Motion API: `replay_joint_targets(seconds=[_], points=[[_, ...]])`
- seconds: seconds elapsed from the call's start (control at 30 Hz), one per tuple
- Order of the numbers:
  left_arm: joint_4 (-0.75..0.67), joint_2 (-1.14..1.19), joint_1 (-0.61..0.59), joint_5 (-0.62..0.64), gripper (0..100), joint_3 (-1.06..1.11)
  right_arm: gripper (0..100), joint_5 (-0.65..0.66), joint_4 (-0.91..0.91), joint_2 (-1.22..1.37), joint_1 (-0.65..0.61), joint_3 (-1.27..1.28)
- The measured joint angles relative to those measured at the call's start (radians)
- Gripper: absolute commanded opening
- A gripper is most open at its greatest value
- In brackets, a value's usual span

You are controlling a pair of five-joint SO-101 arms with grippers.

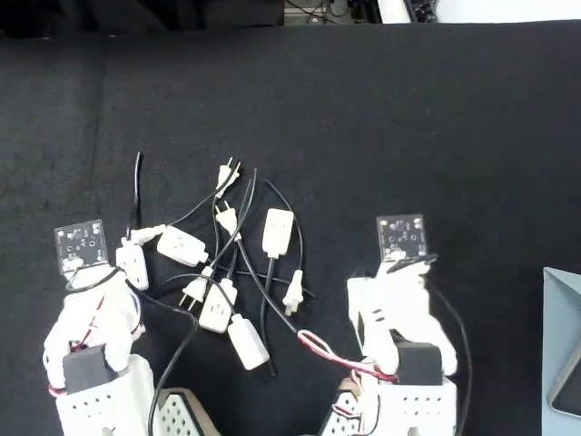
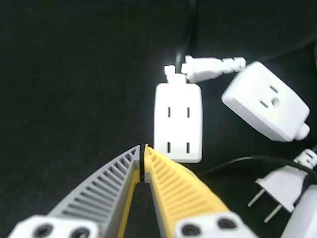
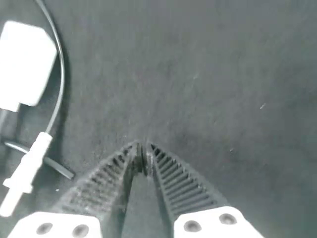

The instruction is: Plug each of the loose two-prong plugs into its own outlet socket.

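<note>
Left wrist view first: the left gripper [image 2: 144,148] has its grey and yellow jaws pressed together on nothing, tips just beside the near end of a white rectangular plastic outlet block [image 2: 178,121]; both pairs of slots on that block's face show empty; a slim white plug [image 2: 213,67] lies crosswise at its far end, seemingly not seated; further out sit a rounded white socket [image 2: 265,101] and a white two-prong plug [image 2: 282,186] with bare prongs. The right gripper [image 3: 143,146] is likewise closed and empty, over bare black cloth [image 3: 223,74]; off to one side lie a white socket box [image 3: 22,67] and a thin white plug body [image 3: 27,163] on a black cord. In the high view, sockets and plugs lie tangled between the arms; a far plug [image 1: 227,174] and a near plug [image 1: 293,291] sit apart from any socket. By my reading no pairing is finished; every plug has yet to be picked up, aligned and pushed home.
</note>
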Motion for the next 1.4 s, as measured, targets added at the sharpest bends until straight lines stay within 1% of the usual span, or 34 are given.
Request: replay_joint_targets(seconds=[0.13,0.23,0.27,0.37,0.57,0.67,0.73,0.83,0.97,1.0,1.07,1.13,1.2,1.4], points=[[0.0,0.0,-0.012,0.0,3,-0.002,1.3,-0.02,0.009,0.0,0.003,-0.15],[0.0,0.0,-0.012,-0.002,3,-0.002,1.3,-0.057,0.074,0.003,0.003,-0.311],[0.0,0.0,-0.012,-0.002,3,-0.002,1.3,-0.066,0.098,0.032,-0.014,-0.367],[0.0,0.0,-0.012,-0.002,3,-0.002,1.3,-0.114,0.161,0.183,-0.075,-0.523],[0.0,0.0,-0.012,-0.002,3,0.006,1.5,-0.206,0.235,0.608,-0.213,-0.755],[-0.034,0.003,-0.012,-0.002,3,0.037,1.5,-0.261,0.227,0.783,-0.256,-0.79],[-0.069,0.005,-0.012,-0.002,3,0.057,1.6,-0.295,0.19,0.859,-0.287,-0.792],[-0.1,0.005,-0.012,-0.002,3,0.071,1.6,-0.33,0.133,0.942,-0.338,-0.792],[-0.104,0.005,-0.017,-0.002,3,0.071,1.7,-0.373,0.091,1.03,-0.446,-0.792],[-0.104,0.005,-0.018,-0.002,3,0.071,2.1,-0.387,0.087,1.053,-0.474,-0.792],[-0.104,0.005,-0.018,-0.002,3,0.071,6.7,-0.416,0.081,1.102,-0.522,-0.799],[-0.104,0.005,-0.018,-0.002,3,0.071,12.1,-0.445,0.081,1.165,-0.539,-0.818],[-0.104,0.005,-0.018,-0.002,3,0.071,14.6,-0.474,0.081,1.227,-0.545,-0.841],[-0.104,0.005,-0.018,-0.002,3,0.071,11.1,-0.497,0.081,1.356,-0.551,-0.893]])
